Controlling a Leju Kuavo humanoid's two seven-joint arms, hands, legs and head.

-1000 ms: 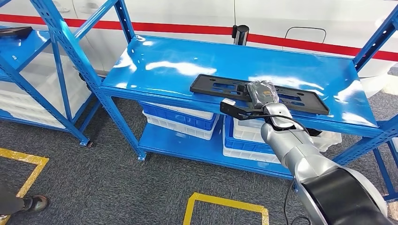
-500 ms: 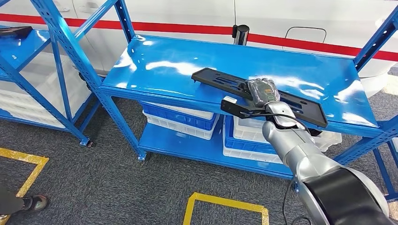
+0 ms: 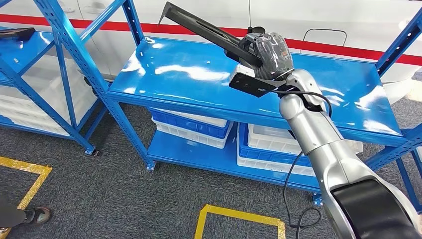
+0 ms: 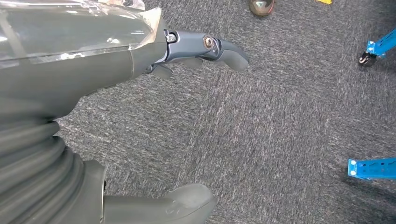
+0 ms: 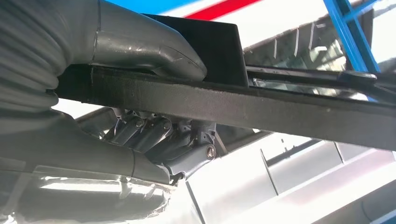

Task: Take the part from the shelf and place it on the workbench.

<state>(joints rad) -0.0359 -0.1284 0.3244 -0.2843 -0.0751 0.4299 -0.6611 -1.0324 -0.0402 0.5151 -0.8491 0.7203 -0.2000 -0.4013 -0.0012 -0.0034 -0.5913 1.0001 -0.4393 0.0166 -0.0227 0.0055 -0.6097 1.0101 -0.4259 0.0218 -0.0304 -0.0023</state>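
Note:
The part is a long flat black plastic panel (image 3: 199, 23), lifted clear above the blue shelf top (image 3: 189, 74) and tilted, its far end pointing up and to the left. My right hand (image 3: 263, 50) grips it near its nearer end. In the right wrist view the panel's edge (image 5: 280, 105) runs across the picture, clamped between my thumb (image 5: 154, 46) and the darker fingers (image 5: 159, 135). My left hand (image 4: 116, 116) hangs over grey carpet, fingers apart, holding nothing.
The blue shelf unit stands in front of a white car with a red band across it. White and blue crates (image 3: 199, 129) sit on its lower shelf. A second blue rack (image 3: 30, 64) stands at left. Yellow floor markings (image 3: 239, 216) and a person's shoe (image 3: 37, 215) lie on the carpet.
My right hand has raised the panel off the shelf top, from lying flat to tilted high above it. The left hand has no earlier frame.

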